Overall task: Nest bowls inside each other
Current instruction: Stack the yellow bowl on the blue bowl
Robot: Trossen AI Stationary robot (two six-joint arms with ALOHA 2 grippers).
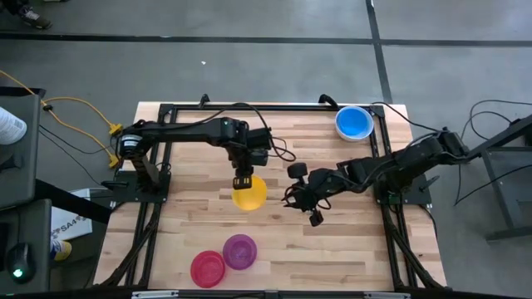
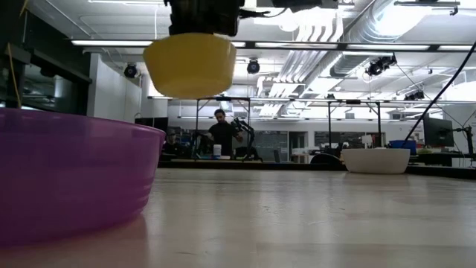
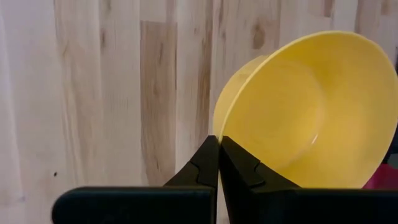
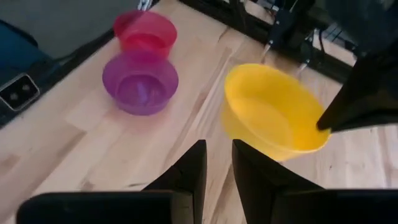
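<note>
Holding the yellow bowl [image 1: 249, 193] by its rim above the worktop [image 1: 349, 241], the left fingers [image 1: 242, 181] are closed; the empty right fingers [image 1: 306, 204] are slightly open; red bowl [image 1: 208, 268] and purple bowl [image 1: 240, 251] wait, nothing nested yet.

1. One bowl [image 1: 248, 193] hangs above the desk [image 1: 349, 249], its rim pinched between the left fingers [image 3: 208, 168].
2. The right fingers [image 4: 186, 168] stand just beside this bowl, apart from it.
3. Two bowls [image 1: 224, 260] sit side by side on the desk, beyond both pairs of fingers.
4. Another bowl [image 1: 354, 122] sits in a far corner, behind the right fingers.
</note>
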